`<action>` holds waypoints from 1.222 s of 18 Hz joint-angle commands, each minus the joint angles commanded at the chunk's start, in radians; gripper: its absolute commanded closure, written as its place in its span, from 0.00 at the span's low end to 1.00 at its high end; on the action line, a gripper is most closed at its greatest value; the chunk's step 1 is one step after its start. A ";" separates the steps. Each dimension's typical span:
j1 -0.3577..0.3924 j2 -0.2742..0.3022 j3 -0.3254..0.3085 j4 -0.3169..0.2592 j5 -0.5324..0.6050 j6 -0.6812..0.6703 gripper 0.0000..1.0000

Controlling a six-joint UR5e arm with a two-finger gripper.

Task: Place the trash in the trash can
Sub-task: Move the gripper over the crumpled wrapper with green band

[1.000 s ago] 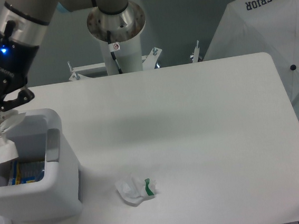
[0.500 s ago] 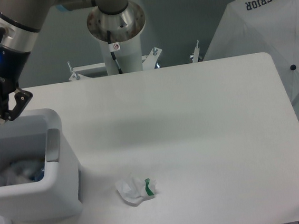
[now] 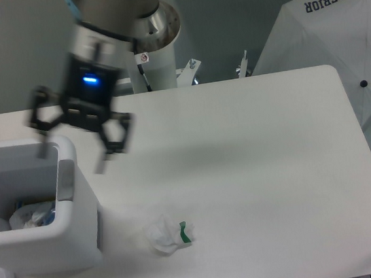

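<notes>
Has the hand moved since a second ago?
Yes. The hand swung right, from the trash can's left side to its right rim, open and empty.

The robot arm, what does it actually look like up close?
A thick silver-grey tubular arm ends in a black two-finger gripper with thin dark fingers, blurred here. A small blue light glows on its black body. No loose cables show.

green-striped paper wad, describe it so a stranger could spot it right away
Start at the boxy white plastic trash bin on the table's left edge. Just right of its front corner, lying alone on the white tabletop, is a crumpled white paper wad. A small green stripe on its right side distinguishes it from the plain wad inside the bin.
</notes>
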 joint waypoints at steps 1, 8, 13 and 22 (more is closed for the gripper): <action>0.000 -0.020 -0.011 0.000 0.043 0.052 0.09; -0.001 -0.179 -0.026 0.006 0.235 0.185 0.06; -0.014 -0.271 -0.034 0.011 0.264 0.148 0.01; -0.049 -0.342 -0.035 0.012 0.286 0.037 0.02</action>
